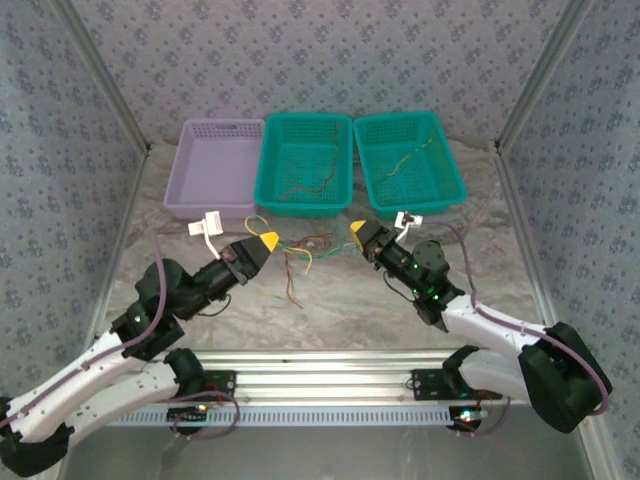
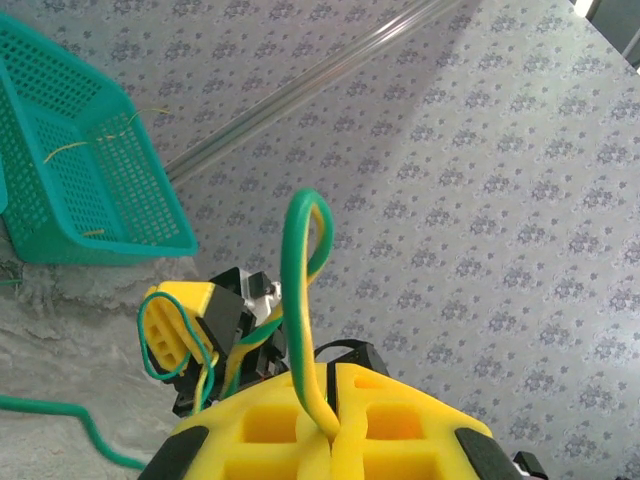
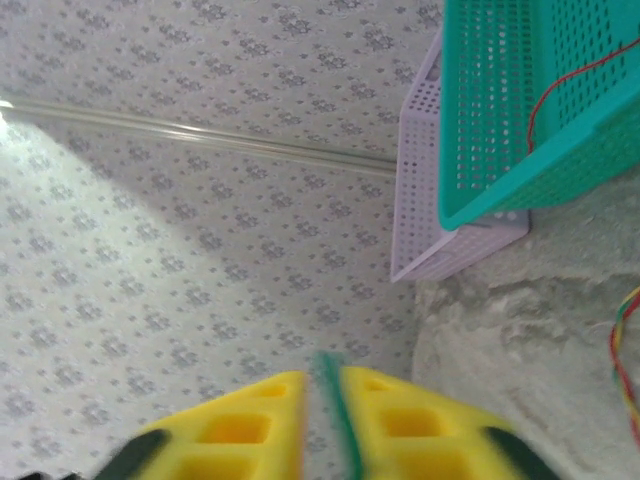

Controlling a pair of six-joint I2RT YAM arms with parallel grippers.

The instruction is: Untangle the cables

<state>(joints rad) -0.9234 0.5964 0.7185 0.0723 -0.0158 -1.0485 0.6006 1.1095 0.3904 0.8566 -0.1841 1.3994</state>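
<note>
A loose tangle of thin cables [image 1: 298, 258] in green, yellow and red-brown lies on the table between my two grippers. My left gripper [image 1: 268, 240] is shut on a green-and-yellow cable [image 2: 297, 260], which loops up out of its yellow fingertips [image 2: 333, 375] and runs toward the right gripper [image 2: 175, 325]. A thin green wire is wrapped around that gripper's yellow finger. My right gripper [image 1: 357, 230] has its jaws nearly together, with a green cable [image 3: 335, 400] between them [image 3: 322, 378]; this view is blurred. Another green strand [image 2: 60, 410] trails on the table.
Three baskets stand in a row behind the tangle: a lavender one [image 1: 215, 165], a middle teal one [image 1: 340, 135] holding a thin cable [image 1: 310, 185], and a right teal one [image 1: 450, 175] with another cable [image 1: 405, 160]. Patterned walls enclose the table on three sides.
</note>
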